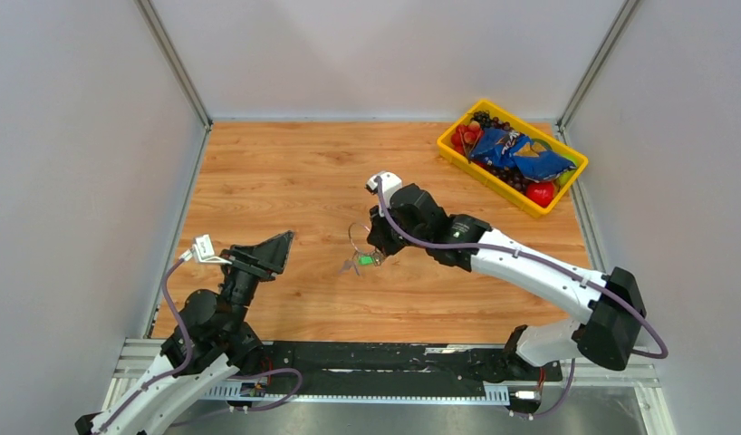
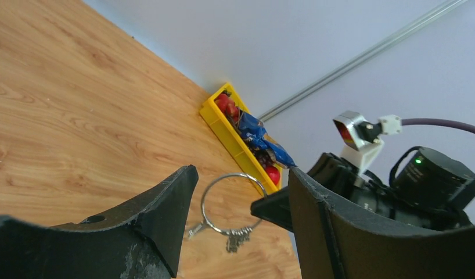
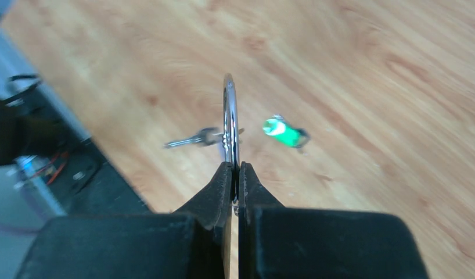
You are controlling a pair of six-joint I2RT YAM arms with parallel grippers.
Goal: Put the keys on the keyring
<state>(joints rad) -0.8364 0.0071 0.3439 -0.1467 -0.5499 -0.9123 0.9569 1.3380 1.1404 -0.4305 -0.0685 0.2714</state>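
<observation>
The right gripper (image 3: 235,170) is clamped on a thin silver metal keyring (image 3: 230,110), which stands edge-on just beyond its fingertips. A plain silver metal key (image 3: 191,139) shows left of the ring and a green-tagged key (image 3: 284,132) right; whether either is threaded on, I cannot tell. The left gripper (image 2: 241,174) gapes wide and empty, well apart

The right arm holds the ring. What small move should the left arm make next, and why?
Probably bring the left gripper toward the ring. Its fingers are open and empty, far from the ring, which the right gripper pinches upright above the table. The green key seems not yet on it.
</observation>
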